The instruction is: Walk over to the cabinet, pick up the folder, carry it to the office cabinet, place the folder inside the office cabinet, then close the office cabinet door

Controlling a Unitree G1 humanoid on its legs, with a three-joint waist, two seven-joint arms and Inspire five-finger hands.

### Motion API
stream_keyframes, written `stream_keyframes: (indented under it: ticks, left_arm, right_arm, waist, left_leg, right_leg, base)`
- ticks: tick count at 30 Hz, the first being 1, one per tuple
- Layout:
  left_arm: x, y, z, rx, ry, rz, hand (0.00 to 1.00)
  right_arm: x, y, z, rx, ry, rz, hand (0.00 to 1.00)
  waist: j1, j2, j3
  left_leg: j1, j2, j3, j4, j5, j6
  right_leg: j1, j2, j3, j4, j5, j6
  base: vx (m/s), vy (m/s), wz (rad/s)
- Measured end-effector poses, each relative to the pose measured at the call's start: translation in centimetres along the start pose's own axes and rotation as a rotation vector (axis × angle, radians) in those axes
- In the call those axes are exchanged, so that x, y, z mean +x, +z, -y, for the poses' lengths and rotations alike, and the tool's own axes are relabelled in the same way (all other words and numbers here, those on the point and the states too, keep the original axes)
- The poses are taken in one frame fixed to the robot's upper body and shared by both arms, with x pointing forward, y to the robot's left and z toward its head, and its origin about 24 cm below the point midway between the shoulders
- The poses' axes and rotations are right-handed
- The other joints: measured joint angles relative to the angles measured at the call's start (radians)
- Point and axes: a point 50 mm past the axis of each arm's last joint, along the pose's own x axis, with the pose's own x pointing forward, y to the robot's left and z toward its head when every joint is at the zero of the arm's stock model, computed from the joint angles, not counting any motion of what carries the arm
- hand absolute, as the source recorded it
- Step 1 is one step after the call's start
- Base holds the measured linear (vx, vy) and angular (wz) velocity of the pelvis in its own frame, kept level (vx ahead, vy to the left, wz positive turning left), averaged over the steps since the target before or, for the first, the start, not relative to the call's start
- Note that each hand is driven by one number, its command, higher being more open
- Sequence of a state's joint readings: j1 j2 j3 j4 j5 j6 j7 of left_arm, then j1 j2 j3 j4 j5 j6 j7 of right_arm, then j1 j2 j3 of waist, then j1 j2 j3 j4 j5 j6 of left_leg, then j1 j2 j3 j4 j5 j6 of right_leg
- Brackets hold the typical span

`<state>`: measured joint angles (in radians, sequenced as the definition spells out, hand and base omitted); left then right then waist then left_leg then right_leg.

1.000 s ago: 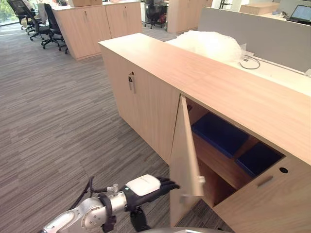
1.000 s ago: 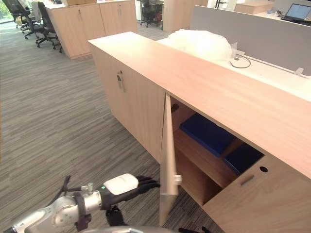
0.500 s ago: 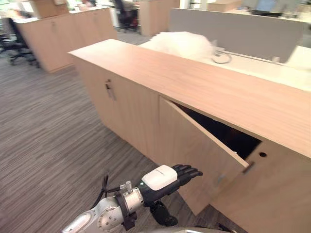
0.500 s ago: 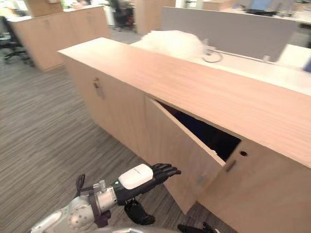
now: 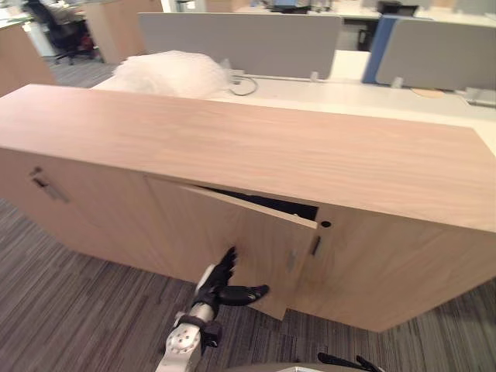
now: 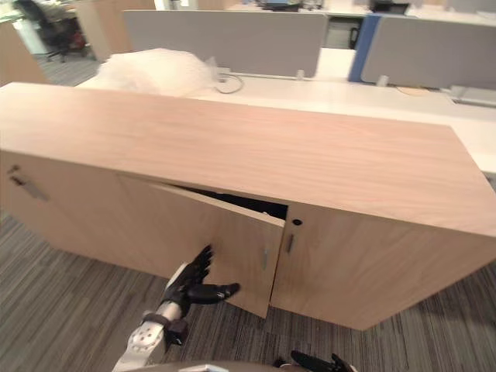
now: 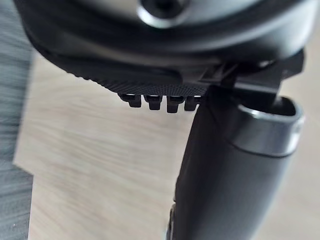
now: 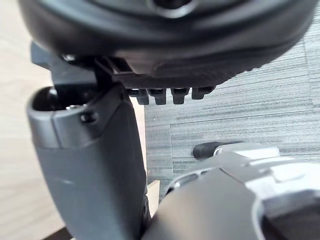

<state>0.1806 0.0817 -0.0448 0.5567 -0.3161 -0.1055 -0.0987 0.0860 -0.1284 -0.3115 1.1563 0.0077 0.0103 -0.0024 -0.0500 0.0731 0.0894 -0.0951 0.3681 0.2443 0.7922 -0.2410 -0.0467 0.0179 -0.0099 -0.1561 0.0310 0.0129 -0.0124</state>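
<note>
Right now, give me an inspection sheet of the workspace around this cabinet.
Surface: light wooden cabinet top; grey carpet below.
Job's things: cabinet door ajar by a narrow dark gap.
Clutter: bubble wrap bundle on the desk behind.
Hands: left hand fingers straight, at the door; right hand low, idle.
Cables: looped cable beside the bundle.
Surroundings: grey partitions, office chair.

No lettering, number or sign can be read from here; the office cabinet shows plain wood grain on its top; its door is bare wood too, with no label.
</note>
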Motion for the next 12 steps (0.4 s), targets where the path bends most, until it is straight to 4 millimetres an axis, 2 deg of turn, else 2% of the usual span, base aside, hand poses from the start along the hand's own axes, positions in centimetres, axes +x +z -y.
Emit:
stream_keyframes:
  ticks: [1, 2, 3, 4, 5, 6, 8, 9, 11, 12]
  left_arm:
    - [-0.3, -1.0, -1.2, -0.071, 0.071, -0.037, 1.00]
    - [-0.7, -2.1, -2.3, -0.172, 0.154, -0.071, 1.00]
    - [-0.9, -2.8, -2.8, -0.226, 0.193, -0.087, 1.00]
    - [-1.5, -3.9, -3.7, -0.315, 0.257, -0.116, 1.00]
    - [-2.1, -5.1, -4.3, -0.384, 0.313, -0.151, 1.00]
    - [-2.5, -5.8, -4.8, -0.415, 0.345, -0.173, 1.00]
    - [-4.1, -8.0, -6.2, -0.497, 0.462, -0.245, 1.00]
    - [-4.4, -8.4, -6.3, -0.506, 0.478, -0.255, 1.00]
    - [-6.2, -10.2, -6.8, -0.521, 0.539, -0.314, 1.00]
    - [-6.6, -10.6, -6.9, -0.520, 0.550, -0.332, 1.00]
  right_arm:
    - [0.0, 0.0, -0.1, 0.000, -0.003, -0.008, 1.00]
    - [0.0, -0.3, -0.1, 0.001, -0.010, -0.021, 1.00]
    - [0.0, -0.3, 0.0, 0.001, -0.014, -0.022, 1.00]
    - [0.0, -0.3, 0.0, -0.002, -0.019, -0.024, 1.00]
    - [0.0, -0.1, 0.1, -0.003, -0.019, -0.019, 1.00]
    - [0.1, 0.0, 0.1, -0.008, -0.018, -0.019, 1.00]
    - [0.0, -0.7, -0.6, -0.012, 0.001, -0.033, 1.00]
    - [-0.1, -0.8, -0.7, -0.012, 0.003, -0.036, 1.00]
    - [-0.2, -1.3, -0.9, -0.010, 0.006, -0.038, 1.00]
    - [-0.2, -1.4, -1.0, -0.007, 0.009, -0.040, 1.00]
  waist:
    - [0.010, -0.008, 0.012]
    - [0.032, -0.018, 0.027]
    - [0.046, -0.019, 0.030]
    - [0.054, -0.016, 0.031]
    - [0.054, 0.007, 0.036]
    - [0.059, 0.002, 0.042]
    - [0.047, -0.039, 0.034]
    - [0.051, -0.044, 0.031]
    - [0.056, -0.062, 0.018]
    - [0.056, -0.063, 0.016]
  left_leg:
    - [-0.014, -0.056, -0.060, -0.006, -0.039, -0.016]
    - [-0.031, -0.134, -0.137, -0.038, -0.068, -0.037]
    - [-0.037, -0.174, -0.185, -0.078, -0.077, -0.051]
    - [-0.043, -0.237, -0.269, -0.190, -0.079, -0.070]
    - [-0.030, -0.276, -0.352, -0.349, -0.014, -0.070]
    - [-0.005, -0.288, -0.350, -0.356, 0.008, -0.030]
    - [0.034, -0.336, -0.324, -0.402, 0.020, -0.011]
    - [0.042, -0.343, -0.314, -0.415, 0.022, -0.006]
    - [0.088, -0.373, -0.282, -0.505, 0.050, 0.031]
    - [0.101, -0.379, -0.278, -0.526, 0.057, 0.035]
  right_leg:
    - [0.013, -0.008, 0.030, 0.000, -0.002, -0.002]
    - [0.033, -0.017, 0.063, 0.002, -0.004, -0.002]
    - [0.040, -0.022, 0.079, 0.006, -0.002, 0.007]
    - [0.049, -0.024, 0.101, 0.010, -0.006, 0.021]
    - [0.062, -0.015, 0.119, 0.010, -0.011, 0.047]
    - [0.075, -0.018, 0.137, 0.007, -0.016, 0.058]
    - [0.092, -0.067, 0.140, 0.009, -0.033, 0.087]
    - [0.093, -0.077, 0.146, 0.009, -0.034, 0.088]
    - [0.092, -0.112, 0.168, -0.001, -0.034, 0.089]
    - [0.093, -0.118, 0.171, -0.005, -0.034, 0.089]
  base:
    - [0.19, 0.163, -1.01]
    - [0.14, 0.184, -0.84]
    - [0.13, 0.245, -0.82]
    - [0.13, 0.273, -0.64]
    - [0.12, 0.277, -0.61]
    - [0.12, 0.248, -0.35]
    - [0.11, 0.211, -0.09]
    - [0.09, 0.187, -0.20]
    - [0.10, 0.155, -0.30]
    - [0.07, 0.073, -0.14]
